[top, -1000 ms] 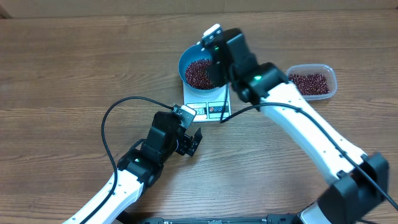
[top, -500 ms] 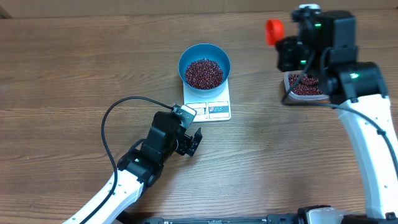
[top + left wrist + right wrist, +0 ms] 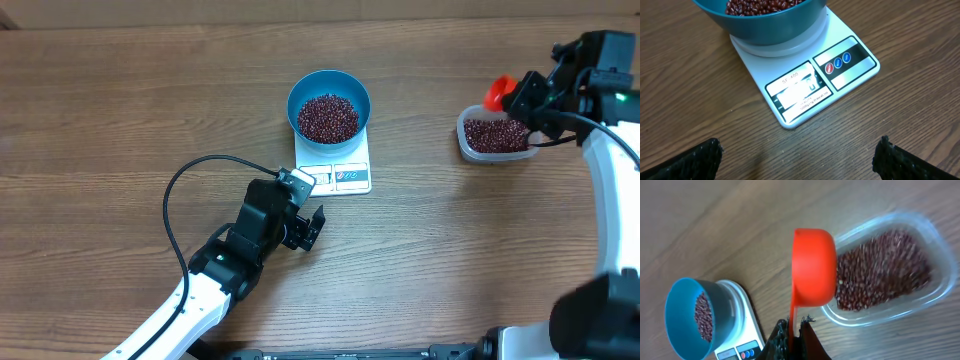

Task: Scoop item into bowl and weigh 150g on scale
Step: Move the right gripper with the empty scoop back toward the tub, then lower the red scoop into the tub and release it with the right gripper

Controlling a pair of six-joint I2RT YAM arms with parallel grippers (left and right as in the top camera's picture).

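Note:
The blue bowl (image 3: 329, 92) stands on the white scale (image 3: 336, 176) and holds a pile of dark red-brown beans (image 3: 328, 118). My right gripper (image 3: 522, 98) is shut on the handle of an orange-red scoop (image 3: 497, 92), held at the left end of a clear container (image 3: 480, 153) of more beans. In the right wrist view the scoop (image 3: 812, 265) is tipped on its side over the container (image 3: 935, 297), its handle pinched in the gripper (image 3: 795, 326). My left gripper (image 3: 312, 228) is held open above the table just in front of the scale (image 3: 820, 85), with nothing between its fingers.
A black cable (image 3: 190, 175) loops over the table left of my left arm. The clear container sits at the right, well apart from the scale. Bare wooden table (image 3: 120, 90) lies to the left and in front.
My right arm has swung from above the bowl to the right and now holds the scoop over the clear container. The left arm has not moved.

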